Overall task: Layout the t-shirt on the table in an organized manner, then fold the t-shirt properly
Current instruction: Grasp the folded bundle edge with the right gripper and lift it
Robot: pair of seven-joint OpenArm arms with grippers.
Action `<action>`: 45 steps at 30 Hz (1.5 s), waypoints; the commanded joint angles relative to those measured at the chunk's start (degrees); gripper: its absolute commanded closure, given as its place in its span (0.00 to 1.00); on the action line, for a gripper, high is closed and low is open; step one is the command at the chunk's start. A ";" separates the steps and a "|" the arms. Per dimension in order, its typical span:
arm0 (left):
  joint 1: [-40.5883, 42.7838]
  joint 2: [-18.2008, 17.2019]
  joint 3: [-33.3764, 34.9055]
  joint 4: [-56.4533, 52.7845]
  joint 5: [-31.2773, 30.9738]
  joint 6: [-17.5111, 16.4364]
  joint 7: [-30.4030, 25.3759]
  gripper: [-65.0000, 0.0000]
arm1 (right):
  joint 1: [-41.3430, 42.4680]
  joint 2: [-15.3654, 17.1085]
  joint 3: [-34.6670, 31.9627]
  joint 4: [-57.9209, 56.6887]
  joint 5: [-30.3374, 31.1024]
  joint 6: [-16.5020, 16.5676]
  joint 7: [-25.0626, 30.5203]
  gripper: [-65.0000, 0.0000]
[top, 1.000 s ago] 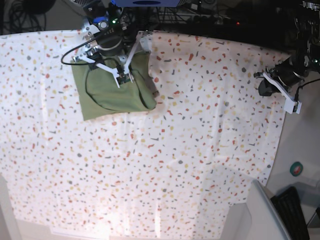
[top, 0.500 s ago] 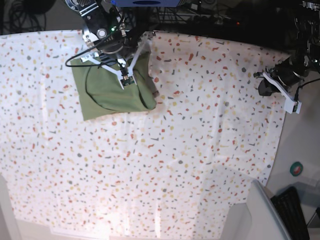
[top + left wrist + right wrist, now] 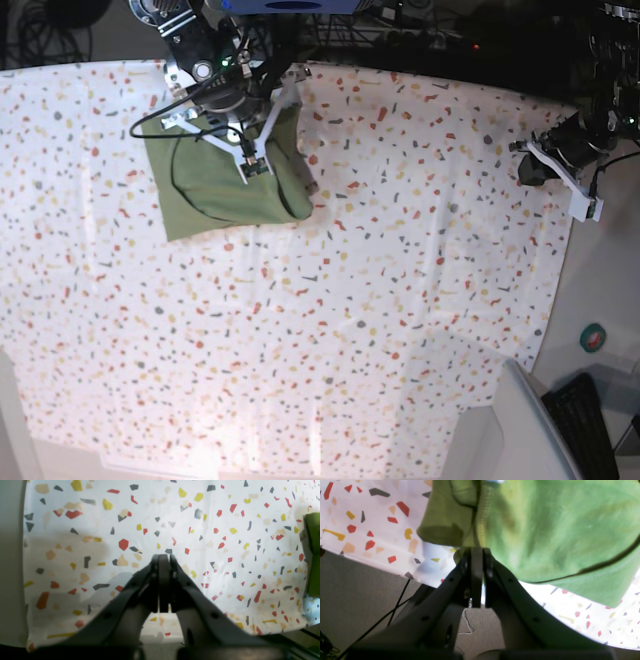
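The olive-green t-shirt (image 3: 215,185) lies folded into a compact rectangle at the far left of the speckled table (image 3: 360,300). My right gripper (image 3: 255,167) hangs over the shirt's right part with its jaws shut. In the right wrist view the gripper (image 3: 477,550) has nothing showing between its fingers, and the t-shirt (image 3: 545,530) lies just beyond its tips. My left gripper (image 3: 586,208) is shut and empty at the table's right edge. In the left wrist view the left gripper (image 3: 163,556) hovers over bare cloth (image 3: 225,517), with a sliver of the t-shirt (image 3: 313,555) at the right edge.
A plain grey bin (image 3: 525,430) stands at the front right corner. A small green round object (image 3: 593,337) and a black item (image 3: 585,420) lie off the table's right side. Grey floor with cables (image 3: 370,592) shows past the table's edge near the shirt.
My right arm has shifted slightly toward the table's back edge over the shirt, with its gripper now shut. The shirt and the left arm have barely moved.
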 commanded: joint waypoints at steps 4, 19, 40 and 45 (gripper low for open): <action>-0.26 -0.95 -0.40 1.23 -0.61 -0.36 -0.77 1.00 | 1.13 -0.42 -1.48 3.07 0.34 -0.10 0.56 1.00; -0.35 0.63 2.23 1.32 -0.70 -0.36 -0.77 1.00 | 6.06 -1.56 -9.30 3.51 0.34 -0.10 0.48 1.00; -4.13 2.21 8.48 0.88 -0.70 -0.36 -0.77 1.00 | 10.63 -5.08 -9.21 -5.64 0.25 -0.10 4.70 0.53; -4.13 2.04 8.12 0.79 -0.70 -0.27 -0.77 1.00 | 10.72 0.90 -9.04 9.75 0.07 -0.10 4.70 0.38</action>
